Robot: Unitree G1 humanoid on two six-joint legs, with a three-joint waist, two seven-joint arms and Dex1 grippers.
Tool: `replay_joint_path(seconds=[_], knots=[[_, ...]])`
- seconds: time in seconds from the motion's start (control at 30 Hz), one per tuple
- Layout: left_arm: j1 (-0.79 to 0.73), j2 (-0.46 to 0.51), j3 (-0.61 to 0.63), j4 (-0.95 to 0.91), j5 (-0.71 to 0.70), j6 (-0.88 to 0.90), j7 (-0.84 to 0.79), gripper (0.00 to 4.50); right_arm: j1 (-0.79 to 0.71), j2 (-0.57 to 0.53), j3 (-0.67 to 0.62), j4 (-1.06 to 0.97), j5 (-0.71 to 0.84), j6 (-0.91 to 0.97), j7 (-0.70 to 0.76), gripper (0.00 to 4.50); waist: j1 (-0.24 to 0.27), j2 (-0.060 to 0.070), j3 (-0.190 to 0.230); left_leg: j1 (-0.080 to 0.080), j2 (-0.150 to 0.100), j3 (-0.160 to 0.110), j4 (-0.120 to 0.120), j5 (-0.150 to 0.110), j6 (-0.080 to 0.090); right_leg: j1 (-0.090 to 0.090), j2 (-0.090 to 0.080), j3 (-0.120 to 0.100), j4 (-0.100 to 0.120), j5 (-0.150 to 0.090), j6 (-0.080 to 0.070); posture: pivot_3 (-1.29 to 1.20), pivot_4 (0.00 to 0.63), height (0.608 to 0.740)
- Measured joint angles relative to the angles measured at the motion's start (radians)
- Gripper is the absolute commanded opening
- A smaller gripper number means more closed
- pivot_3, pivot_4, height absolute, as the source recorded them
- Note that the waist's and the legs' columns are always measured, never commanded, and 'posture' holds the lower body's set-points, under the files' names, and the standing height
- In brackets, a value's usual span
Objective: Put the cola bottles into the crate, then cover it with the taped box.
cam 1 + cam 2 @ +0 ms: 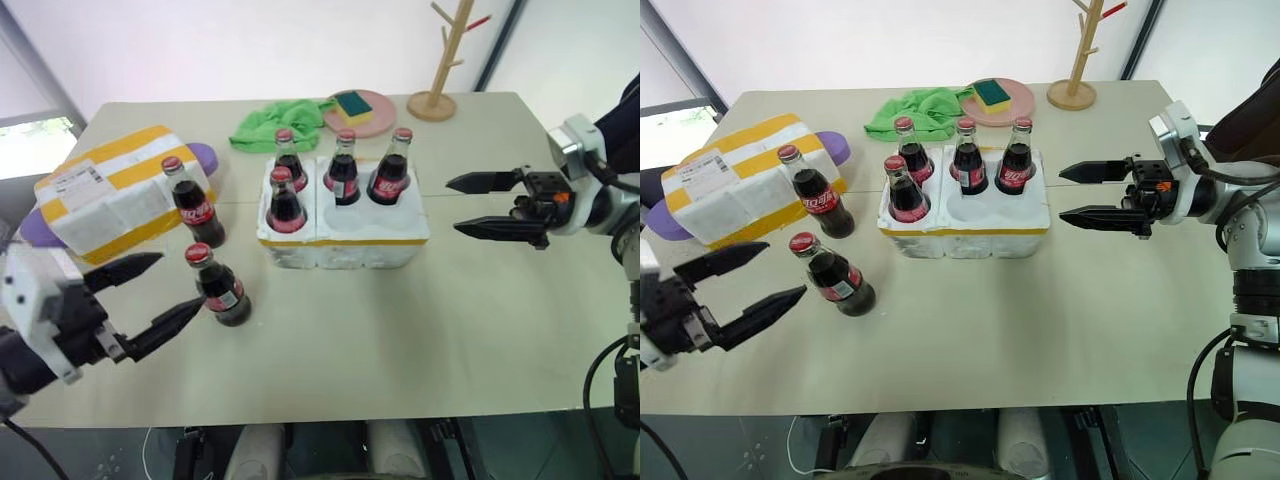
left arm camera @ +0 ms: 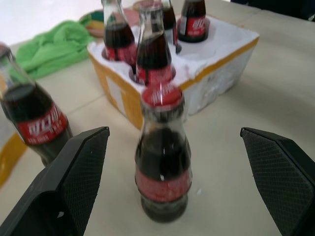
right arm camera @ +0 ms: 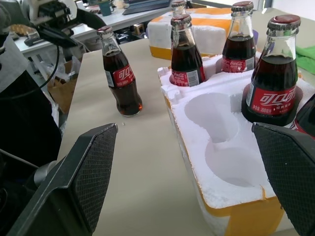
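Left gripper (image 1: 152, 292): fingers spread wide, empty, pointing forward and to the right, low.
Right gripper (image 1: 464, 205): fingers apart, empty, pointing left, roughly level.

purple object (image 1: 203, 155) mostly hidden behind taped box (image 1: 115, 195), perhaps a plate

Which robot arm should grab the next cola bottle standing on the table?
The left, probably. Its open left pincer sits right beside the nearest loose cola bottle, which stands between its fingers in the wrist view. The right pincer waits on the far side of the crate.
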Motion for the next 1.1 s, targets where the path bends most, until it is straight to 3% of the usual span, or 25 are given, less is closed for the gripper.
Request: replay_joint_path(seconds=[0.67,1.1], knots=[[-0.035,-0.184,-0.46,0.201,0.428,-0.368,0.093,4.47,0.018,-0.025,-0.023,-0.055,0.027,0.055,0.021,4.5,0.021,0.0,0.0,0.0,0.0,0.002,0.0,0.0,0.0,-0.001,0.0,0.001,-0.001,0.0,0.0,0.0,0.15,0.74],[-0.06,-0.19,-0.544,0.242,0.479,-0.413,0.107,4.47,0.018,-0.031,-0.024,-0.069,0.041,0.072,0.019,4.5,0.021,0.0,0.0,-0.001,0.0,0.002,-0.001,0.0,0.0,-0.001,0.0,0.001,-0.001,0.0,0.001,0.0,0.15,0.74]])
